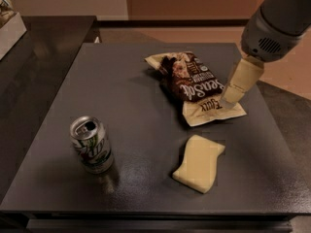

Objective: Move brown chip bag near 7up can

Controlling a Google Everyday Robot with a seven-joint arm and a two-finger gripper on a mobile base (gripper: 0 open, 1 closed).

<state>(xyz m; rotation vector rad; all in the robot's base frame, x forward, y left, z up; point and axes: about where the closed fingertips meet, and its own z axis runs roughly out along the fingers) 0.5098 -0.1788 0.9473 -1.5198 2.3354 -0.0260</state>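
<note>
The brown chip bag [194, 84] lies flat on the dark table [121, 86], right of the middle, with its "Sea Salt" lettering facing up. The 7up can [91, 144] stands upright near the front left, well apart from the bag. My gripper [229, 100] hangs from the grey arm [277, 18] at the upper right. Its cream tip is just over the bag's right edge, near the cream end. It holds nothing that I can see.
A pale yellow sponge-like slab [199, 163] lies at the front, between the bag and the table's front edge. A white box [9, 21] sits on the counter at the far left. The floor shows beyond the table's right edge.
</note>
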